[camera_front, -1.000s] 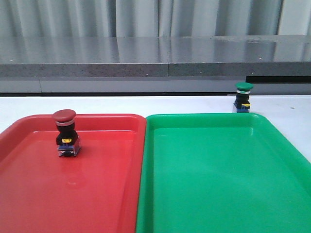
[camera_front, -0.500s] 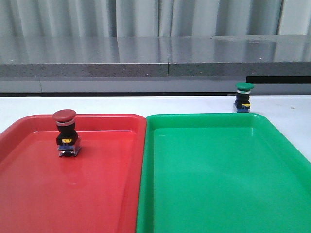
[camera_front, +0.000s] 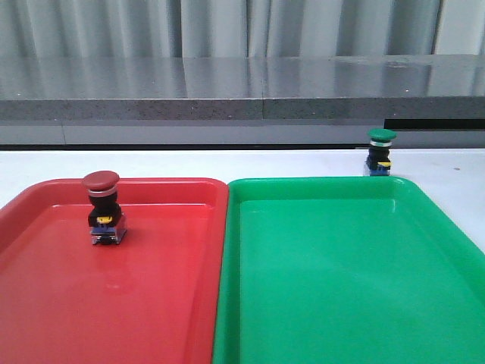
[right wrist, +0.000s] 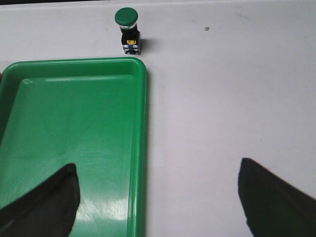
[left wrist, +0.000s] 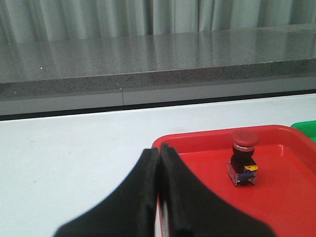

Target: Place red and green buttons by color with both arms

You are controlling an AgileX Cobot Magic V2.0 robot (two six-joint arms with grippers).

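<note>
the red button stands up straight inside the red tray, in the left middle of the front picture, near the tray's far rim. the green button stands on the white desk, in the upper right part of that picture, just behind the far rim of the green tray and not in it. the two trays lie side by side, with their long edges touching or almost touching.

in the left wrist picture, the left end effector has its two black fingers pressed together with nothing between them. it sits at the bottom middle, with the red button to the right of it in the tray.

in the right wrist picture, the right end effector has its fingers far apart in the two bottom corners, holding nothing. the green button is at the top, left of the middle.
</note>
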